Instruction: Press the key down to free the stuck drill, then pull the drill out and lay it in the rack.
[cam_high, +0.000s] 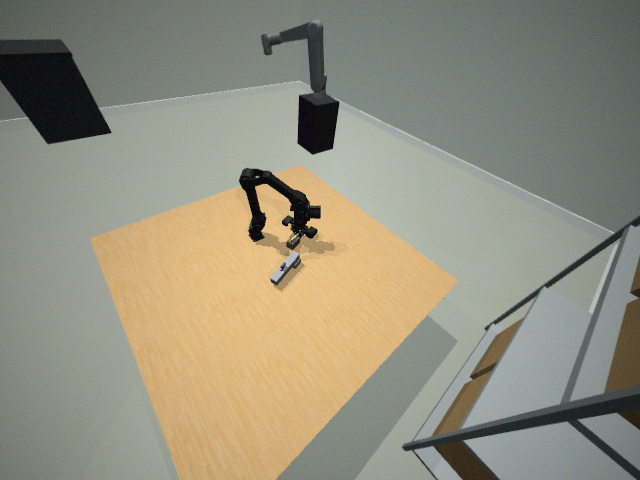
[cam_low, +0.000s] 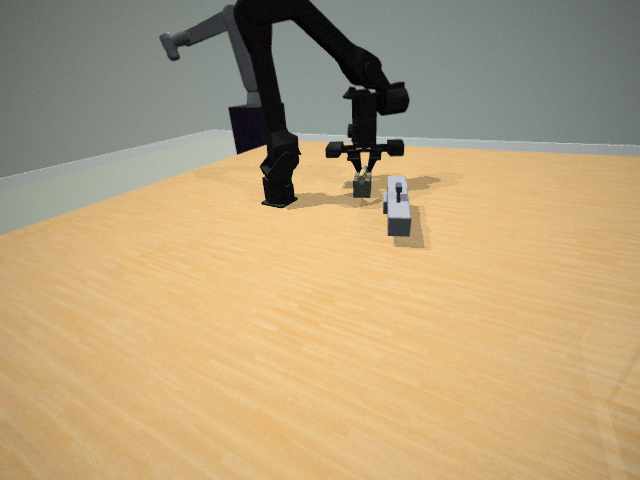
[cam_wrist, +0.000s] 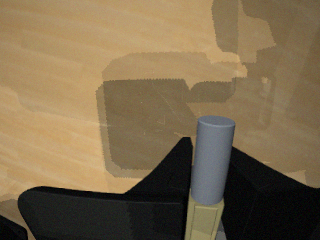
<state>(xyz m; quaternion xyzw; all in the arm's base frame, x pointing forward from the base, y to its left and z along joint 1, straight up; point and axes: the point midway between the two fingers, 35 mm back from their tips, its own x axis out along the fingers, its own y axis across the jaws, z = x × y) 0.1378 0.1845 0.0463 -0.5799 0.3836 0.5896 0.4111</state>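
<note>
Nearest the exterior camera, the long grey block (cam_high: 290, 262) (cam_low: 398, 210) with its dark upright key (cam_high: 283, 266) (cam_low: 398, 190) is lying just beside the work, so the arm should be keeping clear of it. Beyond it, the small dark-grey box-shaped rack (cam_high: 293, 244) (cam_low: 361, 189) is sitting under the yellow-and-grey drill (cam_high: 294, 239) (cam_low: 362, 173) (cam_wrist: 213, 162); laying it well probably means lining it up, lowering gently and releasing only once supported. Above, the black gripper (cam_high: 297, 235) (cam_low: 364, 168) (cam_wrist: 198, 144) is pinching the drill, its fingers standing narrowly apart; seating is hard to tell.
</note>
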